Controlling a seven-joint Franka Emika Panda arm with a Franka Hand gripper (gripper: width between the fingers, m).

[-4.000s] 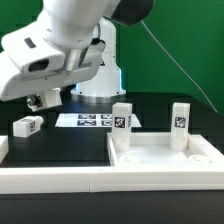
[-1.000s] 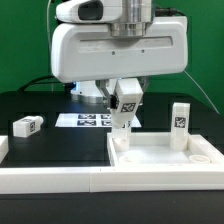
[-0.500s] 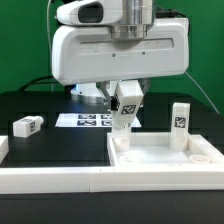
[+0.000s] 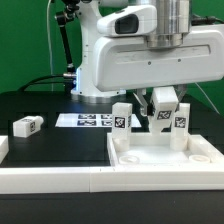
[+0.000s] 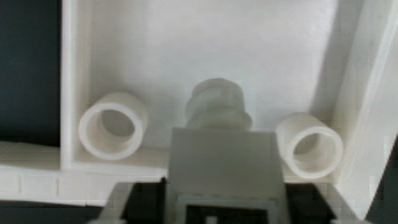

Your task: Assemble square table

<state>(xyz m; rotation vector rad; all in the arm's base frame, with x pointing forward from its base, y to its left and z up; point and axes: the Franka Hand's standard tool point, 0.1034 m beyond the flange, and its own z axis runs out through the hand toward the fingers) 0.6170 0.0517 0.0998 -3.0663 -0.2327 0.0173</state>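
The square table's white slab (image 4: pixel 160 153) lies at the front right of the exterior view, rim upward. One white tagged leg (image 4: pixel 121 120) stands at its back left corner and another leg (image 4: pixel 181 121) at its back right. Between them my gripper (image 4: pixel 163 108) hangs just above the slab, shut on a third tagged leg (image 4: pixel 164 115). In the wrist view this held leg (image 5: pixel 221 150) points its round tip down at the slab (image 5: pixel 196 40), between two round white ring shapes (image 5: pixel 112 128). A loose leg (image 4: pixel 27 125) lies on the table at the exterior view's left.
The marker board (image 4: pixel 85 120) lies flat behind the slab, in front of the arm's base. Long white border rails (image 4: pixel 50 178) run along the front edge. The arm's large white body (image 4: pixel 150 55) hangs over the slab's back half.
My gripper, with the leg in it, has swung from over the back left corner toward the exterior view's right. It now hangs between the two standing legs, which have not moved.
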